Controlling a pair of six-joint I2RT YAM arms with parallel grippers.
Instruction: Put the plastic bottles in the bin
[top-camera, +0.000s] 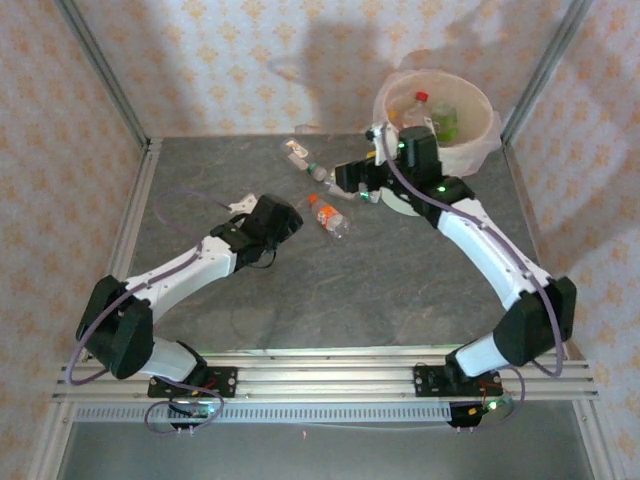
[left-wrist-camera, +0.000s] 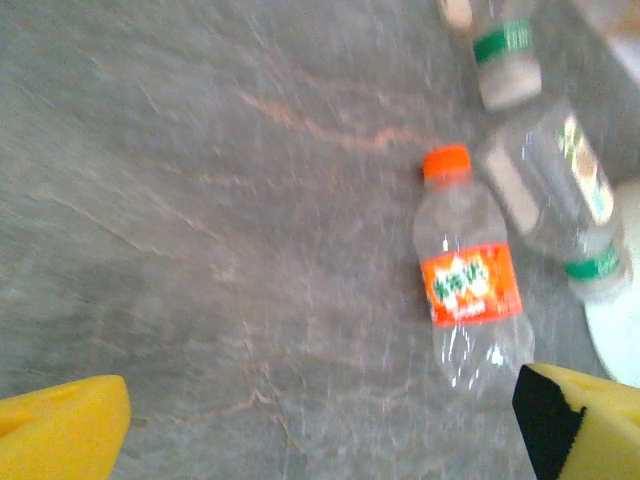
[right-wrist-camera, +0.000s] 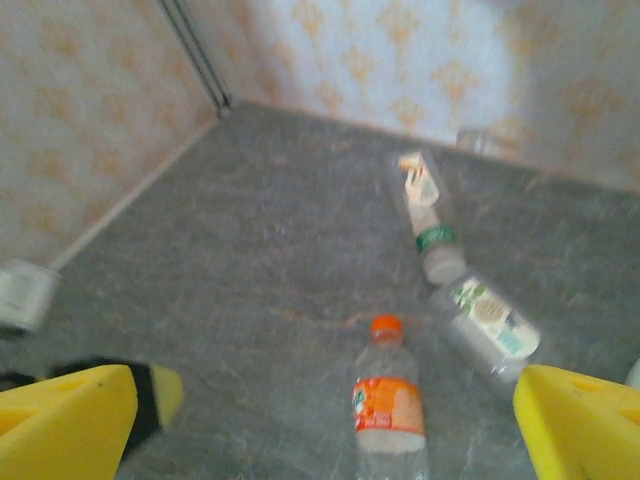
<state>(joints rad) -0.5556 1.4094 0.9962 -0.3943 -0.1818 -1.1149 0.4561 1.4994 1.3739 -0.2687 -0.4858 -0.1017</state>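
Now | I have the left gripper (left-wrist-camera: 320, 425) spread, empty, just left of the orange-label bottle (left-wrist-camera: 468, 290) at mid-frame, wide enough to straddle it, I judge | right gripper (right-wrist-camera: 325, 405) also apart, empty, beside the bin (top-camera: 482, 108) at upper right | two clear bottles (top-camera: 298, 152) lie just above.

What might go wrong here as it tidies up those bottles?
The orange-label bottle lies between the left arm and right arm; reaching together, they might collide. It lies on its side, so it may roll from closing jaws. The two clear bottles lie close together, so grabbing one could knock the other.
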